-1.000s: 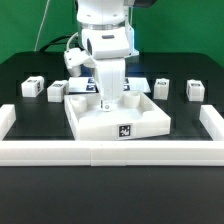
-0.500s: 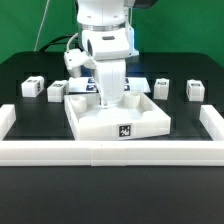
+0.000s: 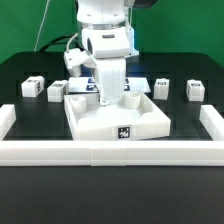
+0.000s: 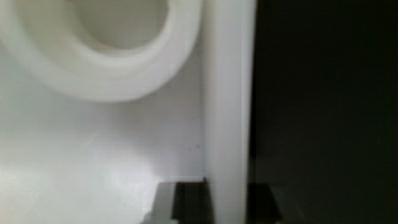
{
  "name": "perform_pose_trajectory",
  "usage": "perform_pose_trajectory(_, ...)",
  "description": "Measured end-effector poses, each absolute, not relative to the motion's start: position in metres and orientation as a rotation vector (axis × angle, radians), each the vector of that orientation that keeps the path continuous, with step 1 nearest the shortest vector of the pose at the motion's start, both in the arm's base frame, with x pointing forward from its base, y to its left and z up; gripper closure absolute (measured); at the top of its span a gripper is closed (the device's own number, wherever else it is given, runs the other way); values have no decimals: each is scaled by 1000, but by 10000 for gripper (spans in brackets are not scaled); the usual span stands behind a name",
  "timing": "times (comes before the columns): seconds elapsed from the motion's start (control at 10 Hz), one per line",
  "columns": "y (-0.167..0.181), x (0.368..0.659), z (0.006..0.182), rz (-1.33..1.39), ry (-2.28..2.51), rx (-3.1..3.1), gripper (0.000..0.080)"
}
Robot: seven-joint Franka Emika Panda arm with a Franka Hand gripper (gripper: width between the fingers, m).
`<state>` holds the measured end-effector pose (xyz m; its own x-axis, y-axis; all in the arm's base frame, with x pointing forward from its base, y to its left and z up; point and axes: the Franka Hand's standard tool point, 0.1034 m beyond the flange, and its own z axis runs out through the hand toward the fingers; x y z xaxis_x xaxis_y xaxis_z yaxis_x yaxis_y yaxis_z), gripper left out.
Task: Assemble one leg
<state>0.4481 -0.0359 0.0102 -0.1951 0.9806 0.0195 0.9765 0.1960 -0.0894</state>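
Gripper [image 3: 106,100] is hanging low inside the white panel [image 3: 95,125]; it is nearly closed. A leg [image 3: 57,91] is sitting just beside the panel, on the exterior view's left. It is probably light, stiff and slick, so pinching across its flat sides looks best.

Exterior view: four legs, each a small white block with a black-and-white tag face, rest in a rough row on the black table [image 3: 185,70].
- Far-left leg [image 3: 32,87] and inner-left leg [image 3: 57,92]: near each other, not touching.
- Inner-right leg [image 3: 162,87] and far-right leg [image 3: 193,90]: apart, on the exterior view's right.
- Tag patterns too small to read.
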Motion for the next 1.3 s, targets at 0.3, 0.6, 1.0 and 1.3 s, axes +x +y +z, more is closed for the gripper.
perform_pose_trajectory(0.3, -36, 448, 10, 86, -2373, -1946, 734)
perform_pose_trajectory(0.6, -11, 455, 9, 64, -2256, -2088, 734)
perform_pose_trajectory(1.0, 40, 492, 9, 6, -2163, -2196, 734)
perform_pose_trajectory(1.3, 66, 502, 10, 9, -2134, -2218, 736)
